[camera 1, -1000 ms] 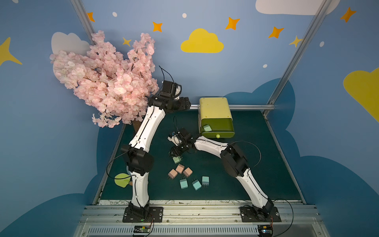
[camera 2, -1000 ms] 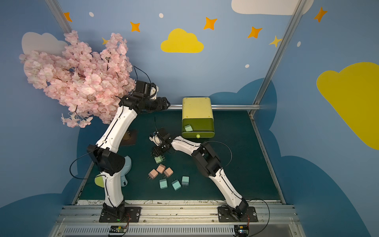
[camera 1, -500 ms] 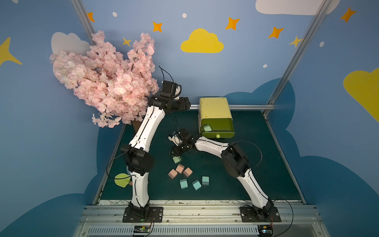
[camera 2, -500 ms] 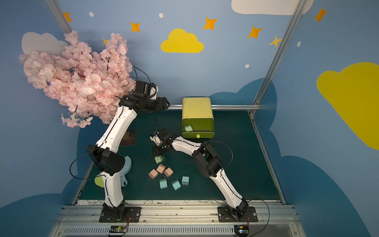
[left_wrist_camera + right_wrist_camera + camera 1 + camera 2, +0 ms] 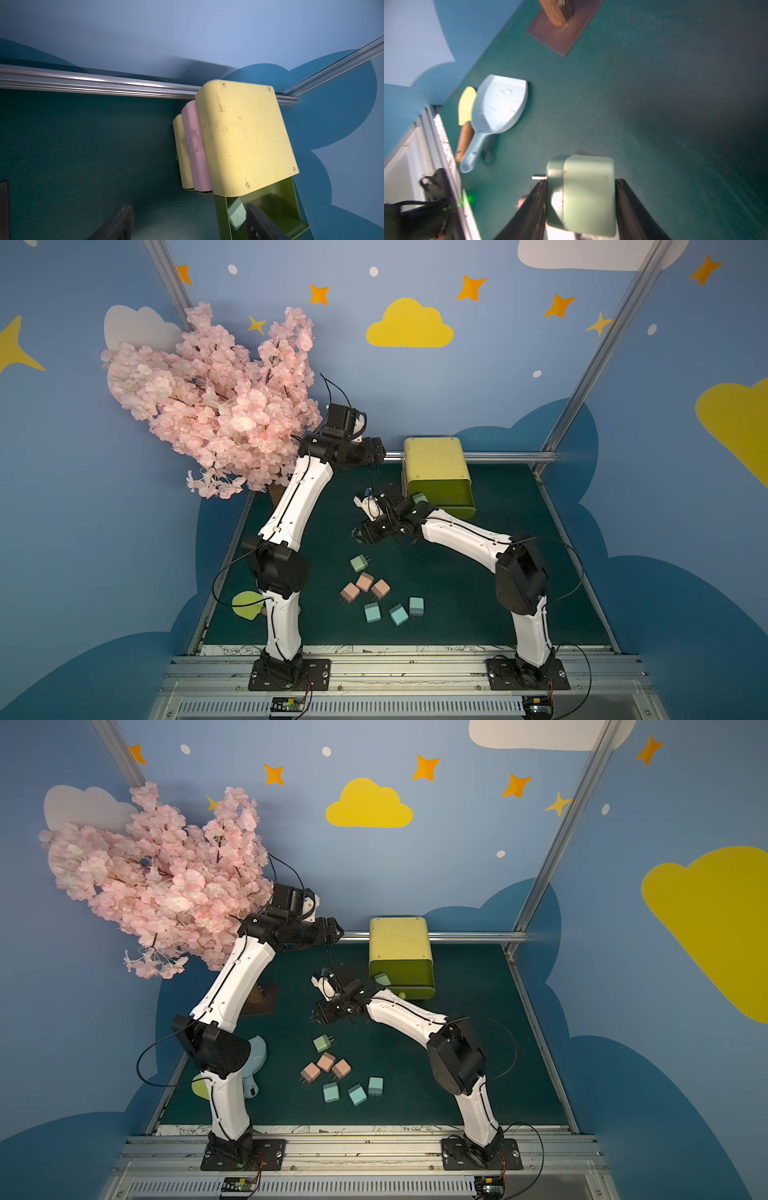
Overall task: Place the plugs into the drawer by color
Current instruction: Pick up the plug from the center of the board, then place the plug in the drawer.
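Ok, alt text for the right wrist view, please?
A pale green plug sits clamped between the two black fingers of the right end effector, one metal prong showing, over a dark green mat. Beyond it on the mat lie a light blue scoop, a yellow tool with a brown handle beside it, and a brown base plate.

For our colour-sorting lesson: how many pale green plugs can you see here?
3. One loose plug lies on the mat; one stored plug sits in the open drawer; one gripped plug is in the right gripper. Drawer may hide more.
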Available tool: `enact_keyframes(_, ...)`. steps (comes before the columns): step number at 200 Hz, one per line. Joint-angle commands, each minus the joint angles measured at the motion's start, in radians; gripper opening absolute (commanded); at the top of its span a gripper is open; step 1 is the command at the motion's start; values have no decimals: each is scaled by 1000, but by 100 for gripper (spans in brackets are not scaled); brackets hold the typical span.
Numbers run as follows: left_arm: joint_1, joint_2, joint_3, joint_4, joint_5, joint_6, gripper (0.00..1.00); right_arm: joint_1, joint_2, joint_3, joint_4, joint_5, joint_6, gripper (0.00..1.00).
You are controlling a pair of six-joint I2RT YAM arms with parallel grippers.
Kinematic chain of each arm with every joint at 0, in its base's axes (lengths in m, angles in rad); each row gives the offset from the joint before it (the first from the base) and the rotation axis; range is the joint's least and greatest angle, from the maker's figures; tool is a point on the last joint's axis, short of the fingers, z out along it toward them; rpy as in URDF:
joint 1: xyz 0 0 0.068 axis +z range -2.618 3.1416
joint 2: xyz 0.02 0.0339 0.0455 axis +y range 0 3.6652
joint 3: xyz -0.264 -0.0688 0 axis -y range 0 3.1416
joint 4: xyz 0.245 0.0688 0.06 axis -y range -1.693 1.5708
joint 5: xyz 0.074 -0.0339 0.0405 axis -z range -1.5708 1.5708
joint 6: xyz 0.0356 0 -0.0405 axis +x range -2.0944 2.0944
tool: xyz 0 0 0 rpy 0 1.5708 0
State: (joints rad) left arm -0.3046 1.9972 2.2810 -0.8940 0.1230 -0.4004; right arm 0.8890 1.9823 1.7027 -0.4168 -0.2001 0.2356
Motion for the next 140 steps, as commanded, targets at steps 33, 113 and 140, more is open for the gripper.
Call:
enact_keyframes(33, -29, -17, 16, 12, 3, 4, 87, -114, -275, -112, -106, 184, 49, 42)
enact_keyframes(113, -87, 210, 299, -93, 15, 8, 87, -351, -393, -122, -266, 254, 22, 42)
enact_keyframes(140, -92, 245, 333, -100, 21, 5, 87, -372, -350, -75, -324, 273, 21, 42)
